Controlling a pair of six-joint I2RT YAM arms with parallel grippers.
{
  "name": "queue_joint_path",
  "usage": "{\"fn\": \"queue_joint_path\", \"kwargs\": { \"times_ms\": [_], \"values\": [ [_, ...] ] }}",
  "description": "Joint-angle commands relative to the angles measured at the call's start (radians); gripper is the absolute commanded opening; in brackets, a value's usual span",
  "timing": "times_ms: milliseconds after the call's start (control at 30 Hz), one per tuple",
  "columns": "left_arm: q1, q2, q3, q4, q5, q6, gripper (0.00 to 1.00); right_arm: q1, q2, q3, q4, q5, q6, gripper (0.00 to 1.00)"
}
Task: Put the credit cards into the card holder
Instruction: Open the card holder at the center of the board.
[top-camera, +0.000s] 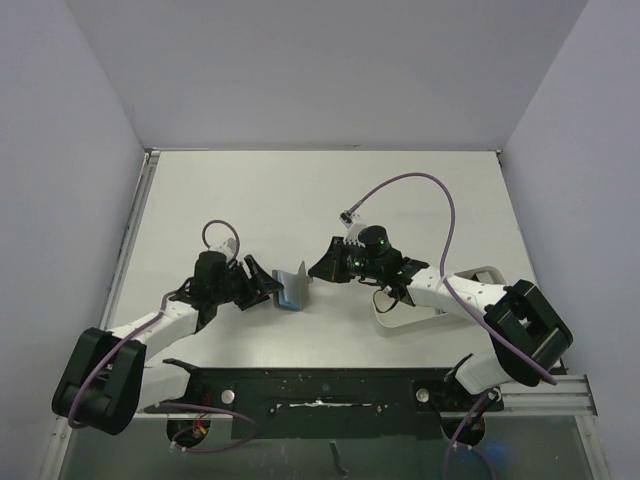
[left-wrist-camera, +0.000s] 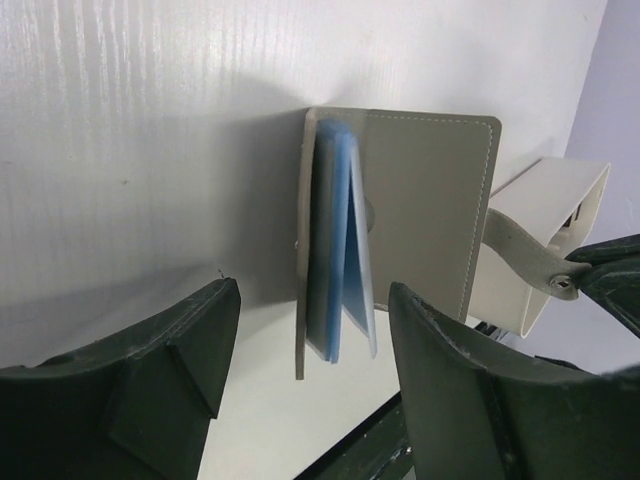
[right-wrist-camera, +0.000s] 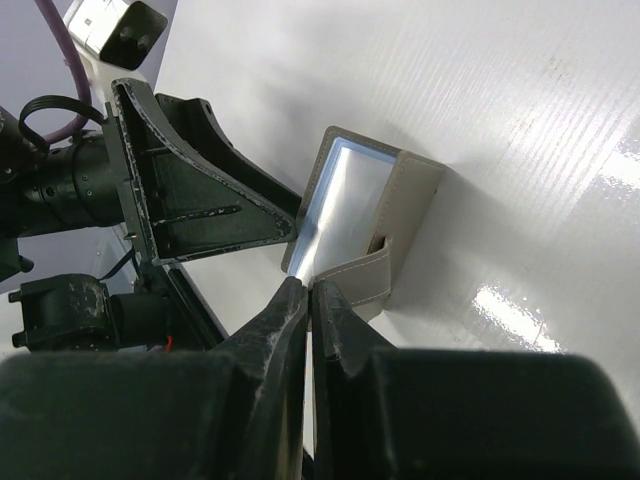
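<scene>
Grey wallet stands open: my right gripper pinches its snap tab, left gripper gapes wide (holding nothing). Hold tab steady so blue pockets don't close.

No readable txt, labels, brands or nos. in any view.

You are looking down from above and behind the arm bases, taking in the whole table. Your left wrist camera is peering close between its fingers, your right along its fingers; all three are sharing the card holder.
</scene>
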Motion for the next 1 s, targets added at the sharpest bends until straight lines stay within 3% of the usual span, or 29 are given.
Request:
{"fn": "queue_joint_path", "kwargs": {
  "times_ms": [0,233,433,633,967],
  "values": [
    [0.005,0.017,0.007,0.111,0.016,0.006,0.56,-0.009,-0.017,-0.001,0.052,-0.007,-0.002,0.0],
    [0.005,0.056,0.013,0.147,0.042,-0.004,0.28,-0.015,-0.008,-0.02,0.013,0.035,-0.029,0.0],
    [0.013,0.023,0.06,0.003,0.013,0.038,0.0,-0.022,0.009,-0.012,-0.083,0.094,-0.06,0.02],
    [0.007,-0.058,0.097,-0.09,0.039,0.05,0.0,0.012,-0.012,0.076,-0.302,0.192,-0.113,0.3],
    [-0.015,-0.089,0.157,-0.254,0.016,0.115,0.0,0.157,-0.009,0.244,-0.417,0.335,-0.112,0.47]
  ]
}}
